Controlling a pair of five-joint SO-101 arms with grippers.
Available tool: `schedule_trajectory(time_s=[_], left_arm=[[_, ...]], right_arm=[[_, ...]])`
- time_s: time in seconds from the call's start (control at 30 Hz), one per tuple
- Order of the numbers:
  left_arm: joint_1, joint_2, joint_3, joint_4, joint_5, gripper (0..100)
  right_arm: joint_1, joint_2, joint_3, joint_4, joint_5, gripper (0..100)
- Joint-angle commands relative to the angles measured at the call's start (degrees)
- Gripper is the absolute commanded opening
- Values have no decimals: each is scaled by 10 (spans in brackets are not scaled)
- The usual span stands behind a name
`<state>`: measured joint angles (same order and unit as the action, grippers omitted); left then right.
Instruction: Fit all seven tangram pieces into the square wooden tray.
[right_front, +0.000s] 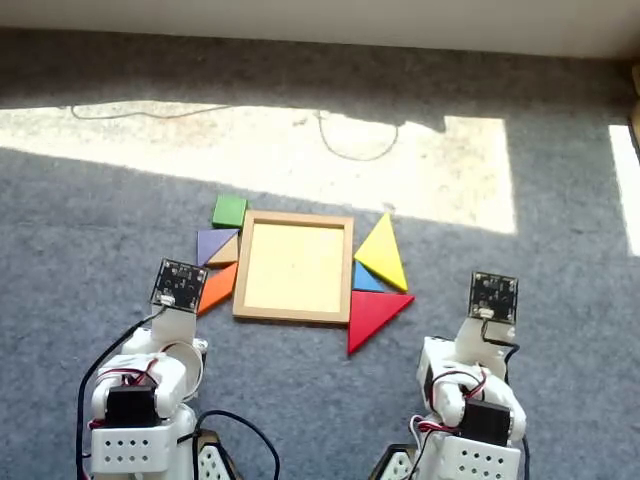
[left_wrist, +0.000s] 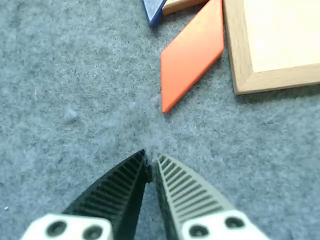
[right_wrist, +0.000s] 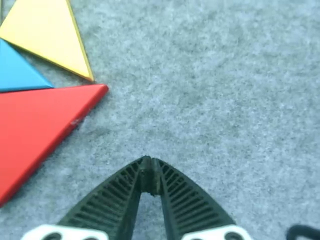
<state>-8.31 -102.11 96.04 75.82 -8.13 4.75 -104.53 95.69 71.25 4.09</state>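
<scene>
- The square wooden tray (right_front: 291, 314) has a raised pale wood rim and a smooth, lighter floor. It lies flat on a grey, felt-like carpet (right_front: 540, 260), midway between the two arms and a little farther out.
- Seven flat, smooth-faced tangram pieces lie on the carpet around the tray, none inside it.
- There are four to its left: one green square (right_front: 229, 211) by the far corner, one purple triangle (right_front: 211, 243), one small tan wooden triangle (right_front: 227, 252) and one orange parallelogram (left_wrist: 192, 55) against the rim.
- There are three to its right: one yellow triangle (right_wrist: 45, 35) farthest, one small blue triangle (right_wrist: 17, 72) and one large red triangle (right_wrist: 35, 130) nearest.
- The left gripper (left_wrist: 150, 159) hangs over bare carpet with its ribbed fingers (left_wrist: 120, 185), one black and one grey, pressed together on nothing. The parallelogram's near tip lies just beyond them, not touching.
- The right gripper (right_wrist: 150, 165) has two black ribbed fingers, likewise clenched and empty. The red triangle's right corner lies farther out and to the left, apart from them.
- Two thin stretches of cable (right_front: 350, 152) lie on the sunlit far carpet.
</scene>
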Motion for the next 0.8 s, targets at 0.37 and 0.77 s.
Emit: schedule_trajectory(time_s=[0.37, 0.77], left_arm=[[-3, -20, 11, 2, -4, 7], [-3, -20, 11, 2, -4, 7]], right_arm=[[-69, 165, -305, -16, -85, 5], [-205, 547, -482, -173, -81, 26]])
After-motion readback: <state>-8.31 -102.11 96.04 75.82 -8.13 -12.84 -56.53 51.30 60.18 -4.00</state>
